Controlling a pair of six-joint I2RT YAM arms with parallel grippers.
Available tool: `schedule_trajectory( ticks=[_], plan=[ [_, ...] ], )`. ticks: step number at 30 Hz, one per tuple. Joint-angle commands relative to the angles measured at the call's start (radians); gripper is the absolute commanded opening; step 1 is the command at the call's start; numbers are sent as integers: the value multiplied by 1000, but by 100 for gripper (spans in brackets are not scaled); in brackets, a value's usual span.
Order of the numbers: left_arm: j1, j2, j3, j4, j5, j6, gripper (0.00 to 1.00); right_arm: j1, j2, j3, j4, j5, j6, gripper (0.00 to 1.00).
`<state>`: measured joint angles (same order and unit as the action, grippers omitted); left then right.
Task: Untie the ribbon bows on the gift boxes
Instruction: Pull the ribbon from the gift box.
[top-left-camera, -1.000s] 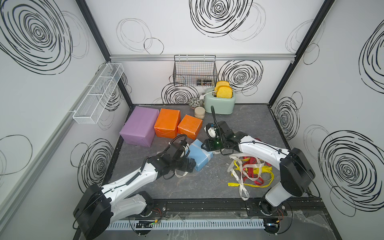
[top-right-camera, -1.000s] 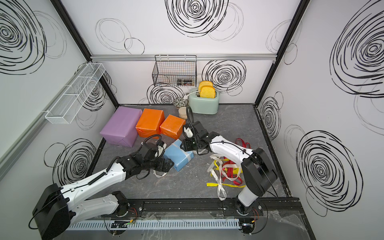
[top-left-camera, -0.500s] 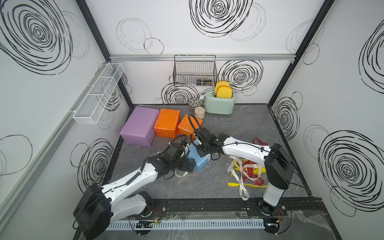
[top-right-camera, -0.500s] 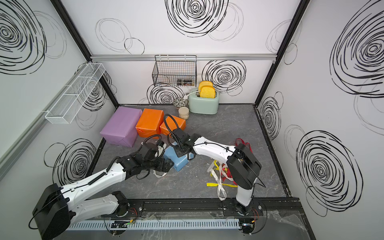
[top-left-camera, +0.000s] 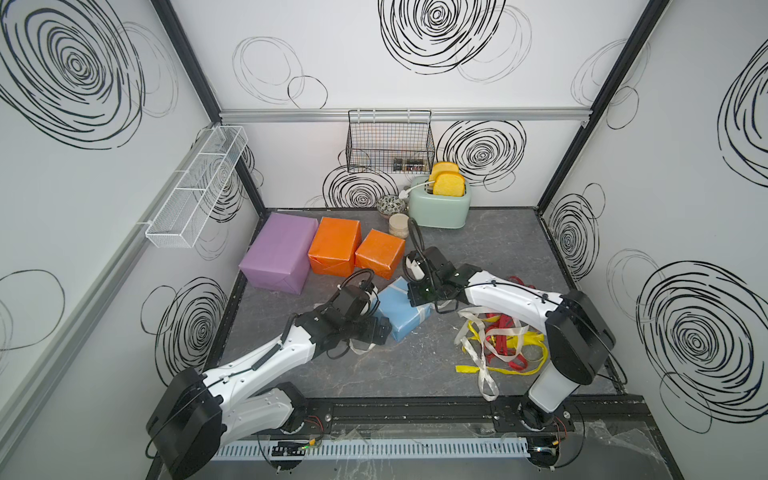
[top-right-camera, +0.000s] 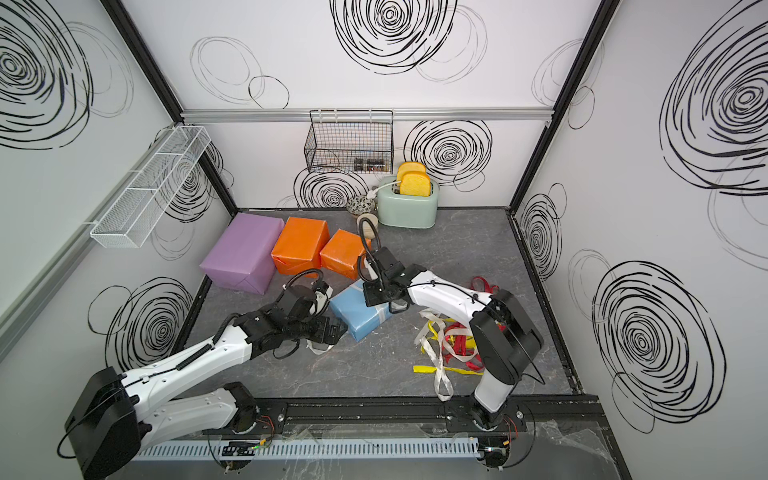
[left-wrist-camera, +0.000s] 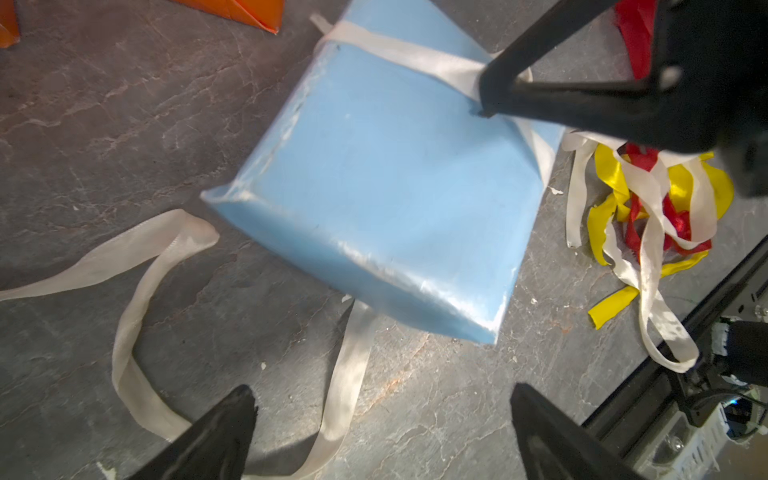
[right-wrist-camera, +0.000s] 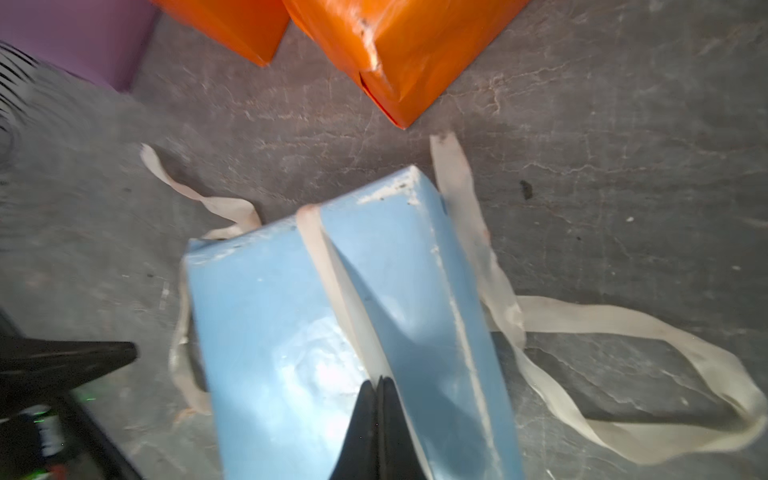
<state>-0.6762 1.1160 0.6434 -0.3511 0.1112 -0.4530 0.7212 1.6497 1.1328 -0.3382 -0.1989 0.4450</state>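
The small light-blue gift box (top-left-camera: 400, 311) lies tilted on the floor between my two arms, with a white ribbon (right-wrist-camera: 322, 253) still running over its top. My right gripper (right-wrist-camera: 377, 381) is shut on that ribbon on the box's top face; it also shows in the left wrist view (left-wrist-camera: 484, 93). My left gripper (left-wrist-camera: 382, 419) hangs open just over the floor beside the box, with a loose tail of the white ribbon (left-wrist-camera: 351, 374) lying between its fingers. The lilac box (top-left-camera: 277, 254) and two orange boxes (top-left-camera: 334, 245) (top-left-camera: 380, 254) stand bare behind.
Loose yellow, red and white ribbons (top-left-camera: 498, 343) lie in a pile beside the right arm. At the back stand a mint-green toaster (top-left-camera: 440, 206), a patterned bowl (top-left-camera: 390, 204) and a small cup (top-left-camera: 398, 225). A wire basket (top-left-camera: 390, 143) hangs on the back wall.
My right gripper has come in over the blue box and its jaws have closed on the white ribbon. The left arm has not moved.
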Motion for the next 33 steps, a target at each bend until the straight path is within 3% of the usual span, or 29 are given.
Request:
schedule_trajectory(
  ticks=[1, 6, 10, 33],
  plan=[
    [0, -10, 17, -2, -15, 0, 99, -63, -88, -48, 188, -262, 104, 0],
    [0, -12, 18, -2, -17, 0, 99, -136, -134, -113, 366, -465, 215, 0],
    [0, -15, 18, -2, -17, -1, 99, -166, -150, -94, 393, -527, 259, 0],
    [0, -18, 16, -2, -23, -3, 99, -204, -226, 239, 419, -483, 333, 0]
  ],
)
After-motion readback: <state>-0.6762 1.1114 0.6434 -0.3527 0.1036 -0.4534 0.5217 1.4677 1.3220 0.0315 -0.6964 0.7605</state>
